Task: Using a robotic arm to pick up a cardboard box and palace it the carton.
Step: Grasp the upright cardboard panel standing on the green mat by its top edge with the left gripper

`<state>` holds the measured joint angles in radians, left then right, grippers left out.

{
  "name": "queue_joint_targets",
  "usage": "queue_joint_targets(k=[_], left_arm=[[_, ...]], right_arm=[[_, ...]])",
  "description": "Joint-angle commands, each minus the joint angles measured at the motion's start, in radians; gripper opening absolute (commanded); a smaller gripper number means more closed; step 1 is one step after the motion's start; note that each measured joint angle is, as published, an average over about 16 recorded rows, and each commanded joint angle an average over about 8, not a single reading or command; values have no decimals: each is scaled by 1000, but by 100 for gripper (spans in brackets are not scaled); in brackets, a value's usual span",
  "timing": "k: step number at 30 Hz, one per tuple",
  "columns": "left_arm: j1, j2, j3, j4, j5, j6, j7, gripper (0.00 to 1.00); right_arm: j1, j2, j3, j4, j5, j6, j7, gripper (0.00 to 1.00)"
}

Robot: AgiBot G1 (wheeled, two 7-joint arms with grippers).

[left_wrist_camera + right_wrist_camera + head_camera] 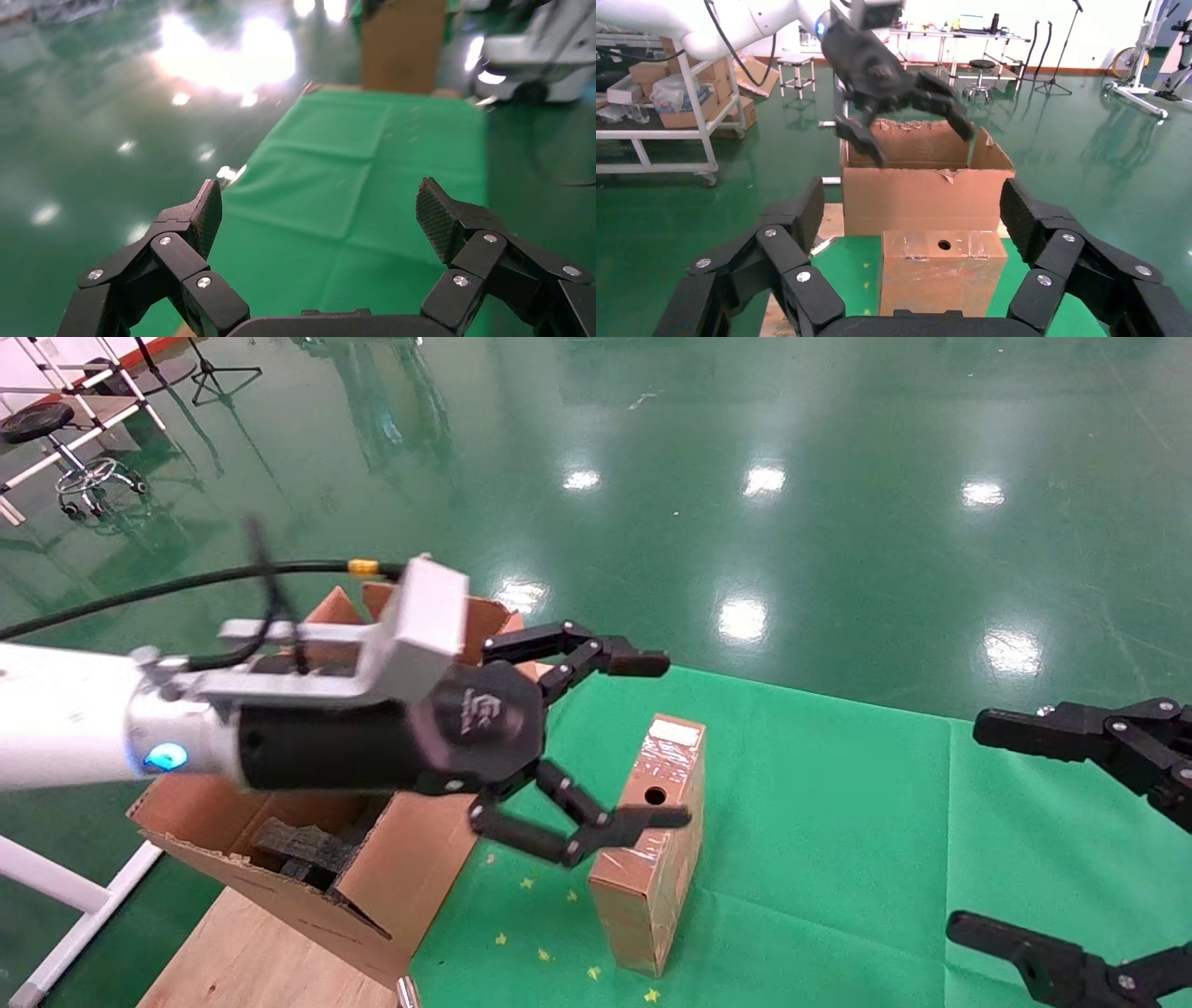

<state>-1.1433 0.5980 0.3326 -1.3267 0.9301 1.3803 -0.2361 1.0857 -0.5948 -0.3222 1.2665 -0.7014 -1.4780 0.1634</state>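
Observation:
The cardboard box, slim, brown and taped, stands on edge on the green cloth with its round hole facing up. The carton, large with a torn rim and black foam inside, stands just left of it. My left gripper, on the white arm, is open and empty, raised over the gap between carton and box. In the left wrist view the left gripper shows only cloth between its fingers. My right gripper is open and empty at the right, facing the box with the carton behind it.
The green cloth covers the table and runs to the right. A wooden board lies under the carton. Glossy green floor lies beyond. Shelves and a stool stand far off.

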Motion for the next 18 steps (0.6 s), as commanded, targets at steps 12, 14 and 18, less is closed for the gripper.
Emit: queue_joint_targets(k=[12,14,18], left_arm=[[-52,5,54,-14,150,-53,-46,100],[-76,13,78,-19,220,-74,-74,100],[-155,59,136,-24,366,-108,-176,100]], right_arm=[[0,0,0,0,0,0,0,0],[0,0,0,0,0,0,0,0],[0,0,0,0,0,0,0,0]])
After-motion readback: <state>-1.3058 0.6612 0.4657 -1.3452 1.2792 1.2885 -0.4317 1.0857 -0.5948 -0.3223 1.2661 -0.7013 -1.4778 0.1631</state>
